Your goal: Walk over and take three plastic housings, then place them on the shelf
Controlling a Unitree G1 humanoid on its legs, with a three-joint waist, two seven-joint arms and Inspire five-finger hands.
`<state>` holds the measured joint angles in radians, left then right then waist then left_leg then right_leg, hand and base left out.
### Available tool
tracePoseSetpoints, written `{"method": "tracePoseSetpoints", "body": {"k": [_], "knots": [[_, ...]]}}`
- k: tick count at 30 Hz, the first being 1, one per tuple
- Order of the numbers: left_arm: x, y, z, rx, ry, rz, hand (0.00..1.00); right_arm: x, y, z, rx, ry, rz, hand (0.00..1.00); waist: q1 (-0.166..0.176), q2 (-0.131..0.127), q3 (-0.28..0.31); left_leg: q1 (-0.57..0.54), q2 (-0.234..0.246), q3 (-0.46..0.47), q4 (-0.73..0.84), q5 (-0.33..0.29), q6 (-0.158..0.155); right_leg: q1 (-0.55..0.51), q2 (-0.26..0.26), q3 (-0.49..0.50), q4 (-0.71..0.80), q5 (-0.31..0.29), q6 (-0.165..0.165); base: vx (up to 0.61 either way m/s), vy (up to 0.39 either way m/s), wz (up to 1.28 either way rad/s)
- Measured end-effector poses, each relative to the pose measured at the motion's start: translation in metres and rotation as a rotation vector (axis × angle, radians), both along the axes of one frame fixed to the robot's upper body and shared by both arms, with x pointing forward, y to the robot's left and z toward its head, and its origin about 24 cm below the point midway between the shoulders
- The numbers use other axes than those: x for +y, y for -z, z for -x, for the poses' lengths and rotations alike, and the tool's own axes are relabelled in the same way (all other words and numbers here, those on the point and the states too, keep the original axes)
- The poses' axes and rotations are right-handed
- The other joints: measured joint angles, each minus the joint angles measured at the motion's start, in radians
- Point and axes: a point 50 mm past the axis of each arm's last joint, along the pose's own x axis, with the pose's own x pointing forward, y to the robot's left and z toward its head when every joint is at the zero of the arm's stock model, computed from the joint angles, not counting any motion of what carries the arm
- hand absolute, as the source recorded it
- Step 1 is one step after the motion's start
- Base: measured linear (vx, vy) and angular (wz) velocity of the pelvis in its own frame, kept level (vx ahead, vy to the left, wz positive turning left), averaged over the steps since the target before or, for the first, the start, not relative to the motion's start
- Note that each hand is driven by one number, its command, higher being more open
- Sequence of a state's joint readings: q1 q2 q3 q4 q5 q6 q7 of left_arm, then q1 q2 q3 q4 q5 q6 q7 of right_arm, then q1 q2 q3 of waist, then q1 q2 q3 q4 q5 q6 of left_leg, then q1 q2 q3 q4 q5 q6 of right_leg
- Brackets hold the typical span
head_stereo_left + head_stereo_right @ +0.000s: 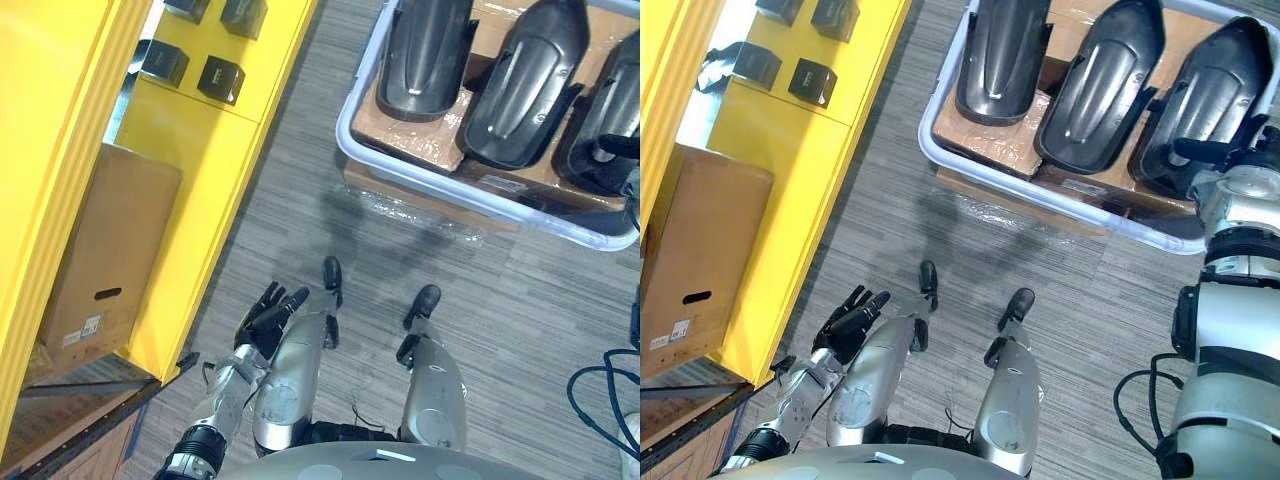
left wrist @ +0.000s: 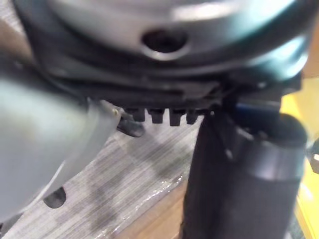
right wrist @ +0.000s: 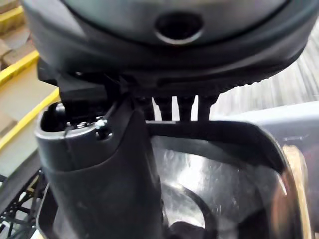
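Grey carpet floor (image 1: 520, 300). L hand (image 1: 265, 318) hung low by robot's side, fingers straight, empty. R hand (image 1: 1215, 152) was at rim of rightmost housing (image 1: 1205, 95); couldn't tell if gripping. All 3 plastic housings (image 1: 1102, 85) lay in white bin (image 1: 345, 130), none on yellow shelf (image 1: 215, 160). Task barely begun.

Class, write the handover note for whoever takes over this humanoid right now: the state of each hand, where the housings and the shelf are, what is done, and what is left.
The left hand is open, hanging at the robot's side and holding nothing.
The right hand is at the rightmost housing; whether it grips cannot be told.
The middle housing and leftmost housing lie beside it in the white bin.
The yellow shelf is on the robot's left, with no housing visible on it.
Done: the robot stands at the bin.
Left: take all three housings and shelve them.
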<state>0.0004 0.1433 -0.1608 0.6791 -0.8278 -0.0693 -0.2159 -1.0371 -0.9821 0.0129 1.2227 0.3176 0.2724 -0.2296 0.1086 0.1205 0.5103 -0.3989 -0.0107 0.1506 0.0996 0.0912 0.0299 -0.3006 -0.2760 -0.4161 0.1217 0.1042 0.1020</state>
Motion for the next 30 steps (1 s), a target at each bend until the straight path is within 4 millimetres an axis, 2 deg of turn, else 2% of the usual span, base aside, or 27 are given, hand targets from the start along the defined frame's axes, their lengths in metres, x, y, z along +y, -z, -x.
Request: {"method": "tracePoseSetpoints", "body": {"k": [9, 14, 19, 24, 28, 30], "knots": [[0.001, 0.005, 0.005, 0.033, 0.001, -0.011, 1.00, -0.011, 0.017, 0.013, 0.128, 0.042, -0.013, 0.00, -0.004, 0.002, 0.000, 0.020, -0.003, -0.008, -0.057, 0.034, -0.005, -0.012, -0.003, -0.004, 0.025, -0.018, -0.005, 0.01, -0.002, 0.02], [0.002, 0.006, 0.005, 0.036, 0.004, -0.013, 1.00, -0.008, 0.003, 0.007, 0.033, 0.012, -0.014, 0.00, -0.005, 0.004, -0.001, 0.042, 0.002, -0.011, -0.092, 0.054, -0.012, -0.010, 0.001, -0.005, 0.037, -0.029, -0.012, 0.01, -0.030, 0.00], [0.003, 0.006, 0.007, 0.038, 0.001, -0.013, 1.00, -0.010, 0.011, 0.011, 0.044, 0.041, -0.038, 0.00, -0.004, 0.003, -0.001, 0.064, -0.003, -0.017, -0.124, 0.077, -0.008, 0.002, -0.001, -0.015, 0.037, -0.030, -0.012, 0.02, -0.024, 0.06], [0.004, 0.005, 0.014, 0.028, -0.004, -0.007, 1.00, -0.015, 0.017, 0.018, 0.029, 0.095, -0.032, 0.00, -0.009, -0.001, 0.001, 0.147, -0.008, -0.017, -0.181, 0.093, -0.008, 0.062, 0.000, -0.016, 0.031, -0.034, -0.002, 0.04, -0.029, 0.01], [0.007, 0.001, 0.020, 0.006, -0.020, 0.000, 1.00, -0.018, 0.013, 0.023, -0.029, 0.124, 0.073, 0.00, -0.036, -0.009, 0.003, 0.193, -0.009, -0.015, -0.184, 0.093, -0.008, 0.119, 0.004, -0.016, 0.002, -0.036, 0.006, 0.04, -0.048, 0.00], [0.009, -0.005, 0.018, -0.032, -0.031, 0.005, 1.00, -0.012, -0.002, 0.023, -0.078, 0.115, 0.236, 0.00, -0.061, -0.014, 0.000, 0.225, -0.005, -0.010, -0.186, 0.087, -0.011, 0.166, 0.016, -0.016, -0.038, -0.028, 0.021, 0.04, -0.069, -0.07]]}}
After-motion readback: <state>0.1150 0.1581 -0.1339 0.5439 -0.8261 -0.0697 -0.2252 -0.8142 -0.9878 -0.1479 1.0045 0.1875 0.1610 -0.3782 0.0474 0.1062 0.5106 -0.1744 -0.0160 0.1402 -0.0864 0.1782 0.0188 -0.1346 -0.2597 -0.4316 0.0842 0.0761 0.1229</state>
